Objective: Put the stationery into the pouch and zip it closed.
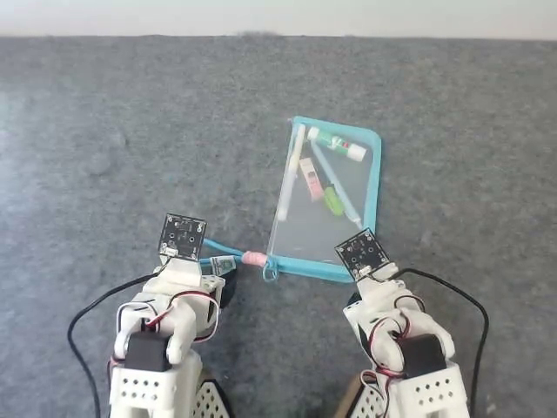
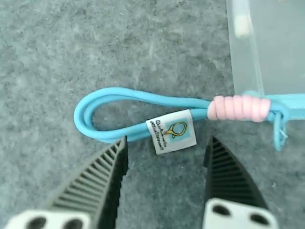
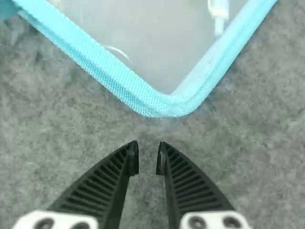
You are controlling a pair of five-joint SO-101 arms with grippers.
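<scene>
The pouch (image 1: 305, 237) lies on the grey counter (image 1: 104, 131) just to the 3 o'clock side of centre, with the stationery (image 1: 335, 145) already inside it: pens, a glue stick and some smaller pieces. From its 7 o'clock corner a blue cord loop (image 2: 138, 95) trails toward 9 o'clock, bound by a pink wrap (image 2: 236, 108) and carrying a small tag (image 2: 171, 131).

The left hand (image 2: 167, 143) hovers over that cord with its fingers wide apart, one either side of the tag, holding nothing. The right hand (image 3: 147, 148) sits just off the pouch's 5 o'clock corner, its fingers nearly together with a slim gap, gripping nothing and not touching the blue edging.

The main risk is that the pouch looks unrestrained. If the left hand closes and pulls the cord, the light pouch would probably slide or swing across the counter rather than let the zip run.

A second risk is the grasp itself. The cord lies just ahead of the fingertips, so closing here might catch only the tag or one strand, which could slip out under tension.

It cannot be told whether the zip is already shut, so a pull the wrong way could reopen it.
</scene>
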